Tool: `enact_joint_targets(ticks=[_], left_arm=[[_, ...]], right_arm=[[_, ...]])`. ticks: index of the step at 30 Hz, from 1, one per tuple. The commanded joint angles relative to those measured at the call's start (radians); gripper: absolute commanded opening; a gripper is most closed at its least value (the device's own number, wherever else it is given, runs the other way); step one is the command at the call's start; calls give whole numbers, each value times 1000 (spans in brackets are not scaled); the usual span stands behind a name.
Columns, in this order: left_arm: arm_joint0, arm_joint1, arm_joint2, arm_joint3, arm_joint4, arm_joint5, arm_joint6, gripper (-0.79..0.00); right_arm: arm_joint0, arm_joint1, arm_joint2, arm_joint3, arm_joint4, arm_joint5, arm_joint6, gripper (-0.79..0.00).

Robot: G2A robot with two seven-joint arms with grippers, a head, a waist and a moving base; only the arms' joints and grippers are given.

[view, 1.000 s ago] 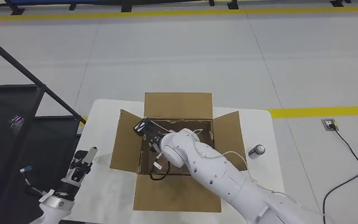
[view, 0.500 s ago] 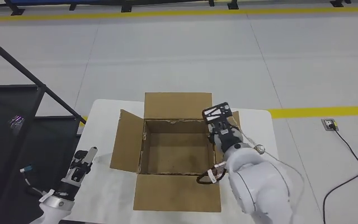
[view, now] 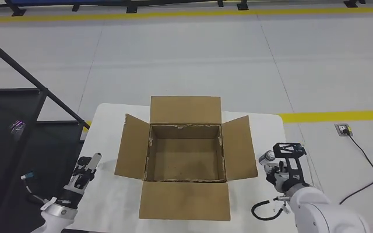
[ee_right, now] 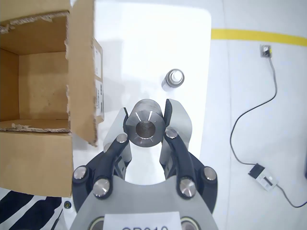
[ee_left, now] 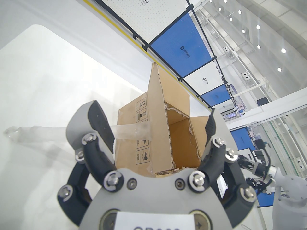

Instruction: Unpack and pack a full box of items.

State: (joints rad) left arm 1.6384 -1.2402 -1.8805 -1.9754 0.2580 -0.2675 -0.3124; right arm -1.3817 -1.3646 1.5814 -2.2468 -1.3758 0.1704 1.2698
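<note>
Two claws share one white table [view: 111, 119], and the largest thing on it is the box [view: 185, 109], standing mid-table with all four flaps folded out and, as far as we can see, only bare cardboard on its floor. To the box's right hangs the right claw [ee_right: 146, 108], its jaws narrowed onto a grey metal cylinder [ee_right: 145, 130], with the pads pressing its round sides. The cylinder's long axis runs along the fingers, roughly upright, so we look straight into its bored end. It hangs over bare table just right of the box's right flap. A smaller can [ee_right: 173, 79] stands upright on the table just beyond the fingertips, away from the robot and apart from the cylinder. We judge that the cylinder is being unpacked and that the next move is to lower it straight down beside the can, clear of both can and flap. The left claw [ee_left: 154, 123] sits at the table's left edge, jaws wide and holding nothing, so the right arm is by far the nearer.
</note>
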Motion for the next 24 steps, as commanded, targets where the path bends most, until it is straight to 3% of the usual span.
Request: enact_joint_targets(ticks=[1,5,10,17,18,19,20,22,24], left_arm=[[0,0,0,0,0,0,0,0],[0,0,0,0,0,0,0,0],[0,0,0,0,0,0,0,0],[0,0,0,0,0,0,0,0],[0,0,0,0,0,0,0,0],[0,0,0,0,0,0,0,0],[0,0,0,0,0,0,0,0],[0,0,0,0,0,0,0,0],[0,0,0,0,0,0,0,0]], right_arm=[[-47,1,38,65,64,-20,-62,-785],[-78,2,57,184,133,-58,-168,-785],[-34,4,35,342,120,-75,-242,-785],[29,7,26,485,160,-93,-267,-785],[34,8,25,494,169,-94,-266,-763],[37,9,25,501,171,-96,-268,-622],[38,9,25,507,176,-97,-271,-545],[38,10,26,515,182,-97,-278,-511],[34,11,25,519,189,-97,-285,-406]])
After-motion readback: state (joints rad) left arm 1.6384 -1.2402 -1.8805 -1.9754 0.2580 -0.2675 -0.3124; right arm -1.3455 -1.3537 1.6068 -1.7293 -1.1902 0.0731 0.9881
